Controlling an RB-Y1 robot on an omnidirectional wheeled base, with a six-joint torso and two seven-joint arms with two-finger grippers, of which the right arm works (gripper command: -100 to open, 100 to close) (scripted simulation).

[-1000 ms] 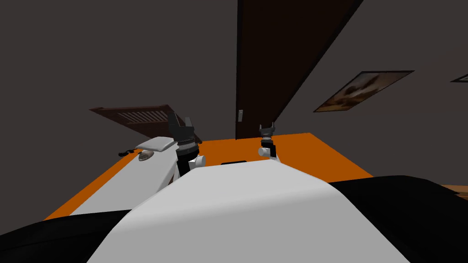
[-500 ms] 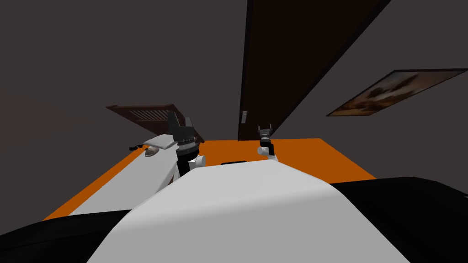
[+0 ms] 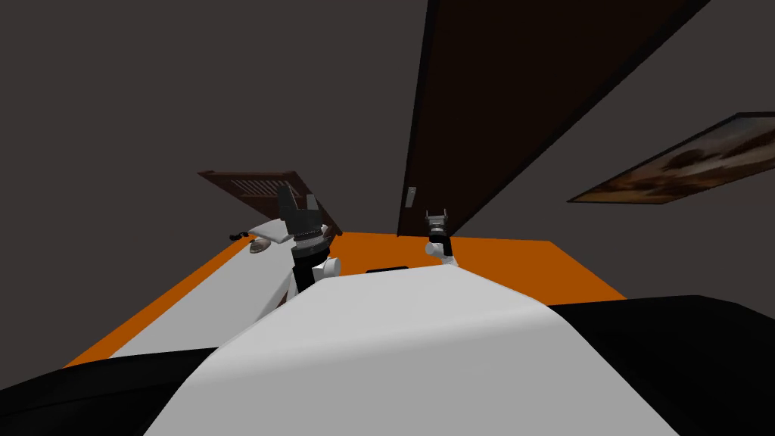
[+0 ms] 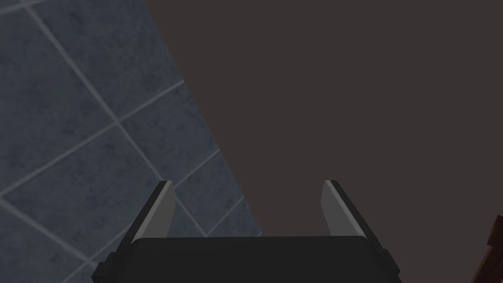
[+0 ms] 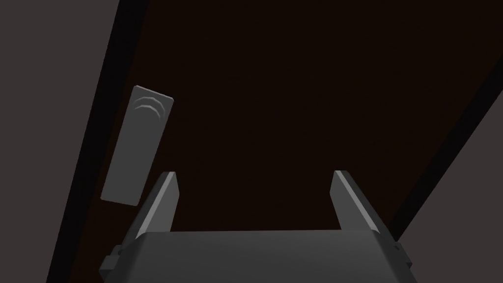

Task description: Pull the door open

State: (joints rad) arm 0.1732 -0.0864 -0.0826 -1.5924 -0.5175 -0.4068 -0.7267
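A tall dark brown door (image 3: 499, 98) stands shut in the grey wall ahead. A small grey handle plate (image 3: 411, 197) sits near its left edge. In the right wrist view the same door (image 5: 304, 98) spreads behind my right gripper (image 5: 253, 186), whose fingers stand open with nothing between them; the grey plate (image 5: 137, 145) lies just beyond the left finger. In the head view my right gripper (image 3: 437, 217) hangs just short of the door's foot, right of the plate. My left gripper (image 3: 297, 203) is open, raised left of the door.
An orange floor (image 3: 522, 265) runs up to the door. A dark brown slatted headboard (image 3: 261, 189) stands at the left wall, with a white mattress (image 3: 227, 295) and small items (image 3: 257, 244) before it. A framed picture (image 3: 681, 163) hangs right of the door.
I have moved toward the door and turned: the door, its plate and the picture have slid right and grown. The left gripper keeps its pose, the right one has moved a little down and left, and both stay open.
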